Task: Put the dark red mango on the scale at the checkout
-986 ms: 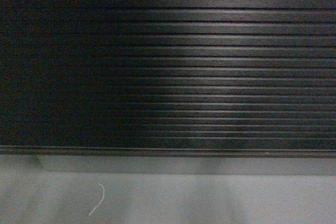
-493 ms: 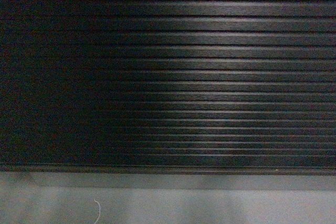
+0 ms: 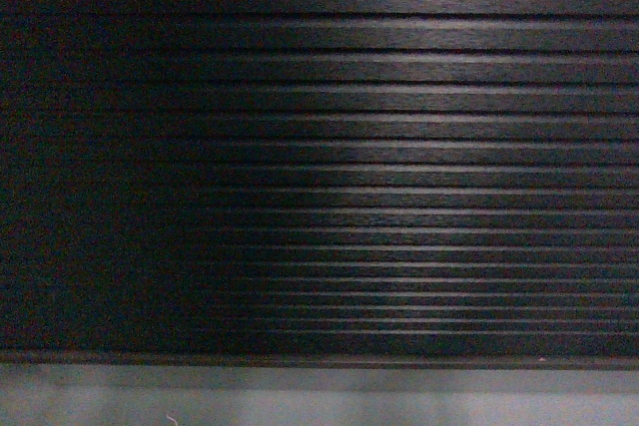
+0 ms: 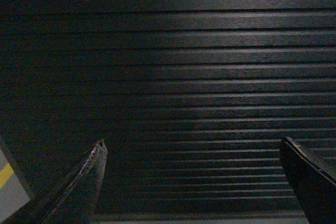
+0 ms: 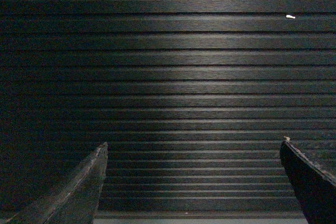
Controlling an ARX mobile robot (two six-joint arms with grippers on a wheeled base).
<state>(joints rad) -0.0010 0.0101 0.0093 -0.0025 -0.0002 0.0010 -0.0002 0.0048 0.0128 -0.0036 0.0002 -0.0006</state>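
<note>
The checkout [image 3: 399, 147] front is a dark, horizontally ribbed panel with a fine brushed grain and a dull satin sheen where light catches the ribs. Below it the plinth [image 3: 399, 378] looks smooth, matt grey. The fingers of the left pincer [image 4: 79, 187] and the right pincer [image 5: 79, 187] look like black matt plastic, scuffed and rough along their edges.

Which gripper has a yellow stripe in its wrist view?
The left gripper: a yellow stripe shows at the lower-left edge, beside its finger. The right gripper has none, just a white speck on the counter front.
</note>
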